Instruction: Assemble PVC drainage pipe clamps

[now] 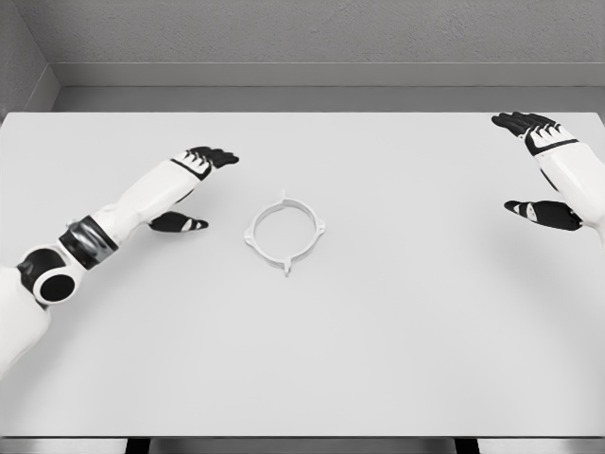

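Observation:
A white ring-shaped pipe clamp (286, 233) with small tabs around its rim lies flat near the middle of the white table (378, 331). My left hand (196, 187) hovers to its left, fingers spread, thumb below, holding nothing, a short gap from the ring. My right hand (535, 163) is far off at the right edge of the table, also open and empty, with its thumb (541, 214) stretched out below the fingers.
The table's far edge meets a grey wall (312, 38) at the back. Its near edge runs along the bottom of the view.

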{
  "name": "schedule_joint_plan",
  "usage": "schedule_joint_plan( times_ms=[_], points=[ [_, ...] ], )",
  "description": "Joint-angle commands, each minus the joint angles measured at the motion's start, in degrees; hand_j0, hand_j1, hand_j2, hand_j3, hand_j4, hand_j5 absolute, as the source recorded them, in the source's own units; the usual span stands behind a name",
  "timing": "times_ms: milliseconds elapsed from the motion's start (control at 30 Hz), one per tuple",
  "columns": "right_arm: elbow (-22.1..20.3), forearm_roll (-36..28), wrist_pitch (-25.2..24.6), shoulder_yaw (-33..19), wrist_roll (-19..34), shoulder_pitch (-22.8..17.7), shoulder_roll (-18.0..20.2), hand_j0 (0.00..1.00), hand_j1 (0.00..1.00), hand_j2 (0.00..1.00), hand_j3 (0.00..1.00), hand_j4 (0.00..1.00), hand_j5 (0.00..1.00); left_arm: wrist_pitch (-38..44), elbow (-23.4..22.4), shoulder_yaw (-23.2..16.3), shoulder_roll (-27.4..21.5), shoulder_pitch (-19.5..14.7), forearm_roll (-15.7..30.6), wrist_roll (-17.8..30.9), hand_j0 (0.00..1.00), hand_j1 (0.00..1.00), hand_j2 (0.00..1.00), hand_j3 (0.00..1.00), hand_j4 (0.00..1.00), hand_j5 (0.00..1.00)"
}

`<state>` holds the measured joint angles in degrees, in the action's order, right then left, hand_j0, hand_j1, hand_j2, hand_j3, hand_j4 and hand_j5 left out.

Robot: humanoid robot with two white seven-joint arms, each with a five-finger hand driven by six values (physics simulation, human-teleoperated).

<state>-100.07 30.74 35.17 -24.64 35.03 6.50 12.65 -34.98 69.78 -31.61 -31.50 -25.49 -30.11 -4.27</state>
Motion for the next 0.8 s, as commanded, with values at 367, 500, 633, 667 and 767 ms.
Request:
schedule_joint_plan(
  times_ms=[367, 500, 633, 667, 767],
  points=[
    [0.0, -0.4, -0.2, 0.0, 0.0, 0.1, 0.0, 1.00, 1.00, 1.00, 1.00, 1.00, 1.00, 0.0, 2.6, -4.8, 2.7, 0.1, -0.2, 0.0, 1.00, 1.00, 1.00, 1.00, 1.00, 1.00],
    [0.0, -0.4, -0.2, 0.0, 0.0, 0.0, 0.0, 1.00, 1.00, 1.00, 1.00, 1.00, 1.00, 0.0, 2.6, -6.4, 2.8, -0.1, -0.1, 0.0, 1.00, 1.00, 1.00, 1.00, 1.00, 1.00],
    [0.0, -0.4, -0.2, 0.0, 0.0, 0.0, 0.0, 1.00, 1.00, 1.00, 1.00, 1.00, 1.00, 0.0, 2.6, -6.8, 3.7, -0.2, -0.4, 0.0, 1.00, 1.00, 1.00, 1.00, 1.00, 1.00],
    [0.0, -0.4, -0.2, 0.0, 0.0, 0.0, 0.0, 1.00, 1.00, 1.00, 1.00, 1.00, 1.00, 0.0, 2.6, -6.9, 3.7, -0.2, -0.5, 0.0, 1.00, 1.00, 1.00, 1.00, 1.00, 1.00],
    [0.0, -0.4, -0.2, 0.0, 0.0, 0.0, 0.0, 1.00, 1.00, 1.00, 1.00, 1.00, 1.00, 0.0, 2.6, -6.9, 3.7, -0.2, -0.5, 0.0, 1.00, 1.00, 1.00, 1.00, 1.00, 1.00]
  ],
)
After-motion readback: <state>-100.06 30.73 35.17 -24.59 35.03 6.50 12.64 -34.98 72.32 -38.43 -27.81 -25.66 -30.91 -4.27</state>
